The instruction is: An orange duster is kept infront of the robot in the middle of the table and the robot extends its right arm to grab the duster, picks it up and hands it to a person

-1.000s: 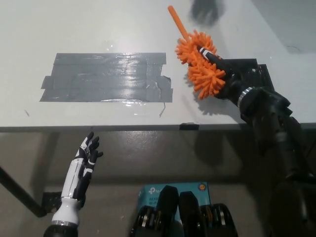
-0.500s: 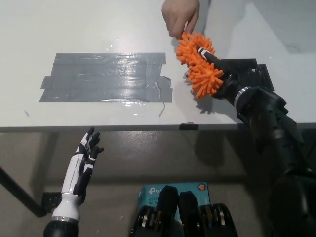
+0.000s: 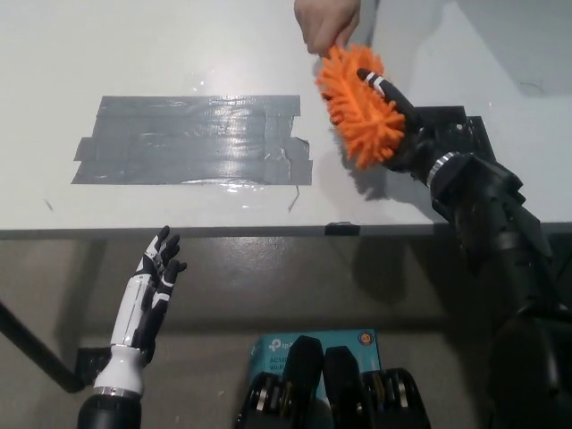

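The orange duster (image 3: 356,105), a fluffy head on an orange stick, is held up over the right part of the white table (image 3: 134,54). My black right hand (image 3: 399,116) is opening at the head's right side, one finger lying along its edge. A person's hand (image 3: 324,21) reaches in from the top edge and grips the duster's stick end. My white left hand (image 3: 150,288) rests open at the lower left, below the table's front edge.
A patch of grey tape strips (image 3: 192,139) covers the table's middle left. A black flat plate (image 3: 454,127) lies under my right wrist. The table's front edge (image 3: 223,232) runs across the picture. A blue box (image 3: 268,350) sits on the floor.
A person's hand has come in from the top and closed on the duster's stick. The duster has tilted up and shifted slightly toward that hand. My left hand barely moved.
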